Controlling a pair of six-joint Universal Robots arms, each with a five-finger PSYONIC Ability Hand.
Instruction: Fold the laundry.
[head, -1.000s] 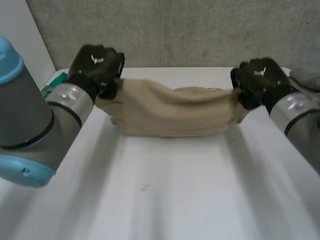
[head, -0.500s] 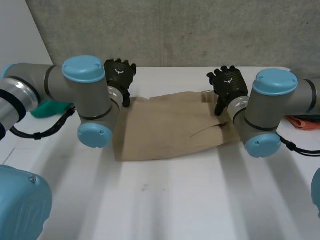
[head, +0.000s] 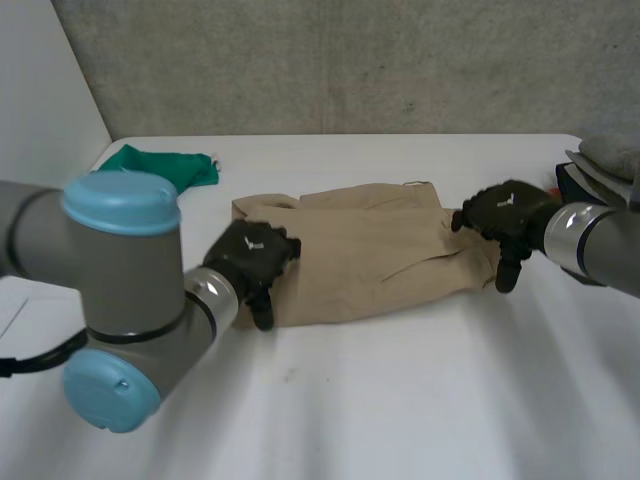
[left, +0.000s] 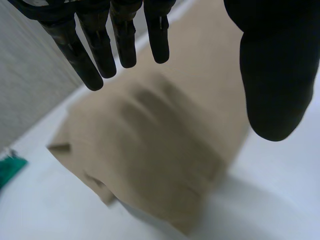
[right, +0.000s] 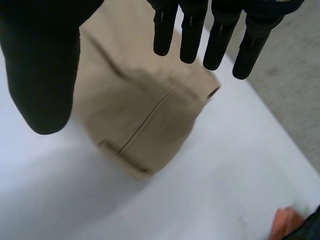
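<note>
white mark on left hand (head: 250, 264), on right hand (head: 500, 212), unreadable

1. Worktop (head: 420, 400): white, flat, plain surface.
2. Wall (head: 350, 60): grey, rough concrete, running along the far edge of the worktop.
3. Side panel (head: 45, 90): white, smooth, meeting the wall at the far left corner.
4. Green cloth (head: 170, 166): crumpled, lying on the worktop near the far left corner.
5. Grey cloth (head: 612, 152): bunched, at the far right edge, resting on a dark item (head: 572, 182) of uncertain kind.
6. Orange item (right: 286, 221): small piece on the worktop, in the right wrist view; kind cannot be told.
</note>
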